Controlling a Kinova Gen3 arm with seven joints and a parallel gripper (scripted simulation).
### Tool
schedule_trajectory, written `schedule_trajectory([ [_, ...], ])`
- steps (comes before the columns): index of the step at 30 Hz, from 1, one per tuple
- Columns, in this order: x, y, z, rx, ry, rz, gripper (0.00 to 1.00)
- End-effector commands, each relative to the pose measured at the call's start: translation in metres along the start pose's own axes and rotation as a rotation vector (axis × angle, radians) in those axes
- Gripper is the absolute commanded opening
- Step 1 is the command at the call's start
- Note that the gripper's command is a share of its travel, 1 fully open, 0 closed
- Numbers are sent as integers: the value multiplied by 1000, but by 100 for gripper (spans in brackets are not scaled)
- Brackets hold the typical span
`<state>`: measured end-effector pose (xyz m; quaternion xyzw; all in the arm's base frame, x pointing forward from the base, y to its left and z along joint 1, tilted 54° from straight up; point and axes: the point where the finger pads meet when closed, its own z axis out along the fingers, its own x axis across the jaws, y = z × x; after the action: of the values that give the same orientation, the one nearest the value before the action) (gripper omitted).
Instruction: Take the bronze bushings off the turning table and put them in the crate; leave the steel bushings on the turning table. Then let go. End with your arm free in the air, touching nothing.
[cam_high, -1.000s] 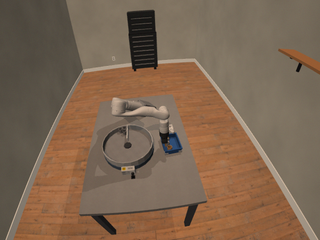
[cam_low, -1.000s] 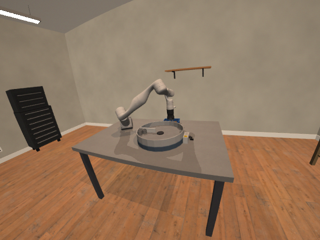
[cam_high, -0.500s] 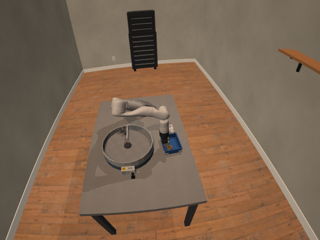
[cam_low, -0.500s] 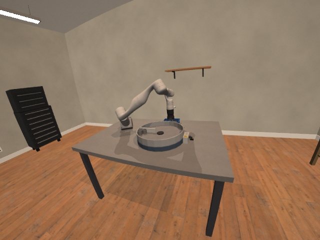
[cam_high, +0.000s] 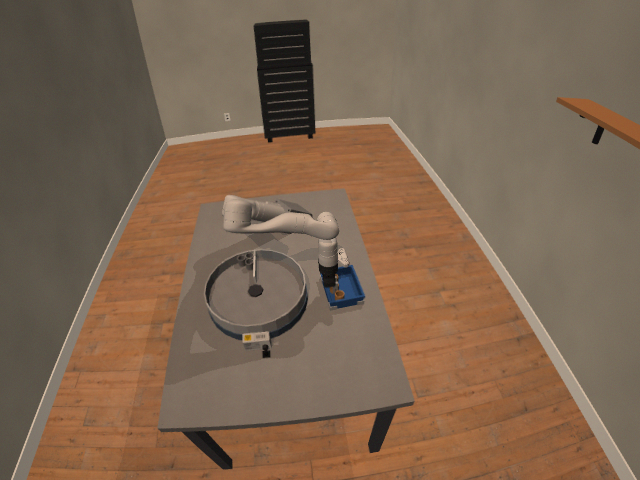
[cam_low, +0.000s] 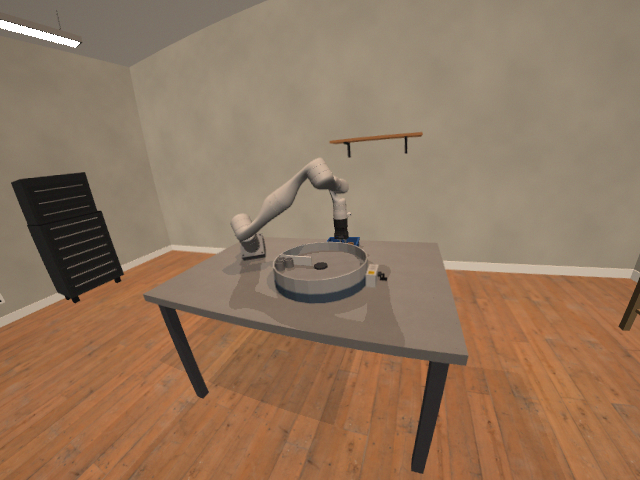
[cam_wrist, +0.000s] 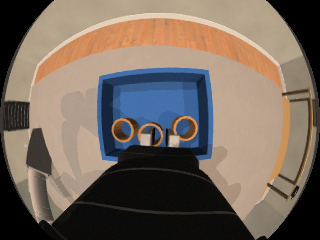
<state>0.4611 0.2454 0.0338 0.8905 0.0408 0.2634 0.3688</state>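
Observation:
The blue crate (cam_high: 354, 300) (cam_low: 354, 240) (cam_wrist: 210, 112) holds three bronze bushings. In the wrist view they stand upright in a row near the wall close to the gripper: a left bushing (cam_wrist: 113, 129), a middle bushing (cam_wrist: 151, 124) and a right bushing (cam_wrist: 185, 117). My gripper (cam_high: 333, 287) (cam_wrist: 160, 134) is over the crate, partly open and empty. Its left finger covers part of the middle bushing, which sits off-centre to the fingers. The grey steel bushings (cam_high: 249, 261) (cam_low: 288, 262) cluster on the turning table (cam_high: 232, 308) (cam_low: 320, 285), with no bronze one seen among them.
A thin guide bar (cam_high: 254, 267) (cam_low: 298, 259) reaches over the turning table beside the steel bushings. The turning table's raised wall stands left of the crate in the top view. A control box (cam_high: 256, 340) (cam_low: 371, 275) is at its front side there.

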Motion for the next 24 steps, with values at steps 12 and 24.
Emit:
schedule_trajectory([
  [12,0,-1,-7,2,1,0,47],
  [24,0,-1,-9,2,1,0,47],
])
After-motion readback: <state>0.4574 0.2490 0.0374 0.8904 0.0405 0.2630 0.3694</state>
